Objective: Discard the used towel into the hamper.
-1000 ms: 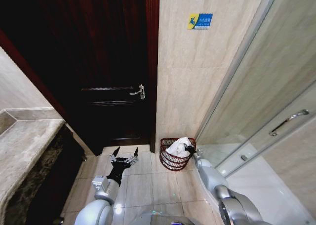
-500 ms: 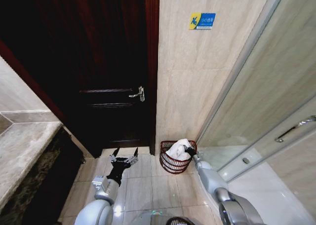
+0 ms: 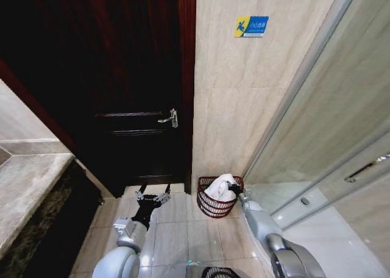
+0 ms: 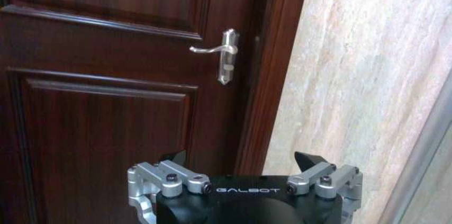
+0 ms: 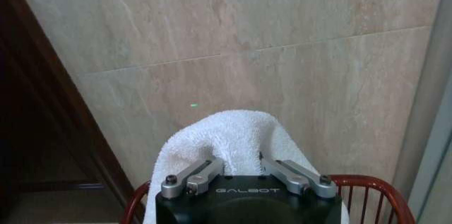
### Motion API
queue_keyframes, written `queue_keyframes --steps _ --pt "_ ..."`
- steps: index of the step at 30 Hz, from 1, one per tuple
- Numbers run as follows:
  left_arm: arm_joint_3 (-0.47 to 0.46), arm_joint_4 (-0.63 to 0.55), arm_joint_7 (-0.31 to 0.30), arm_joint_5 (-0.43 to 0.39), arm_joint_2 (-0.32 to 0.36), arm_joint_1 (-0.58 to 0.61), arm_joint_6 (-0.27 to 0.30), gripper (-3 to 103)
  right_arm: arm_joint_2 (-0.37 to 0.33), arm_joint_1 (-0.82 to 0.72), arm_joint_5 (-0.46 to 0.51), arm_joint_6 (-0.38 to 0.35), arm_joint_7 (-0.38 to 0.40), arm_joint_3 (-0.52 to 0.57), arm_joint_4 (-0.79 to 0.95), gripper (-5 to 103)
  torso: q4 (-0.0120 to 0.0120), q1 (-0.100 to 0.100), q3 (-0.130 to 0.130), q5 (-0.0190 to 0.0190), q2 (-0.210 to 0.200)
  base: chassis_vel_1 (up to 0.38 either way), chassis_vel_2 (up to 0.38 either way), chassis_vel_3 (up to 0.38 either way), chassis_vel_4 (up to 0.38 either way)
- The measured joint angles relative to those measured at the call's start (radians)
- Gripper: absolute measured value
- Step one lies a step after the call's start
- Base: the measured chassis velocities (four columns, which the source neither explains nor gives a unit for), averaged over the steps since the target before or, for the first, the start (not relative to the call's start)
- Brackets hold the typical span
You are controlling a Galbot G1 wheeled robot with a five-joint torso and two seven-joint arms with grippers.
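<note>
White terry cloth is what you have: one towel (image 3: pixel 220 188), heaped in the one reddish wire hamper (image 3: pixel 210 206) on the floor tiles against the beige wall (image 3: pixel 244 107). Your right gripper (image 3: pixel 233 186) sits over the hamper's rim, its two fingers (image 5: pixel 205 173) closed onto the towel, which bulges up between and beyond them. Your left gripper (image 3: pixel 152 194) hangs spread wide and empty before the dark door (image 3: pixel 122 77), well apart from the hamper.

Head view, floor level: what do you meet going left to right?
Stone counter → left gripper, open above the floor tiles → hamper with the white towel in it → right gripper, shut on the towel → glass shower door.
</note>
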Motion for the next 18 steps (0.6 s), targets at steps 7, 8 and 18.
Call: queue_keyframes --steps 7,8,18 --pt "0.0 0.0 0.0 0.0 0.0 0.0 0.0 100 -0.002 -0.006 -0.034 -0.012 0.005 0.009 -0.008 8 -0.0001 0.0 0.0 -0.0002 0.0 -0.102 0.098 0.101 -0.096" --pt "0.0 0.0 0.0 0.0 0.0 0.0 0.0 100 -0.003 -0.009 -0.051 -0.015 0.005 0.018 -0.008 8 -0.0001 0.0 0.0 -0.0003 0.0 -0.104 0.109 0.117 -0.102" --pt "0.0 0.0 0.0 0.0 0.0 0.0 0.0 100 -0.004 -0.035 -0.118 -0.049 -0.003 0.056 -0.024 8 -0.0002 0.0 0.0 -0.0002 0.0 -0.145 0.138 0.14 -0.139"
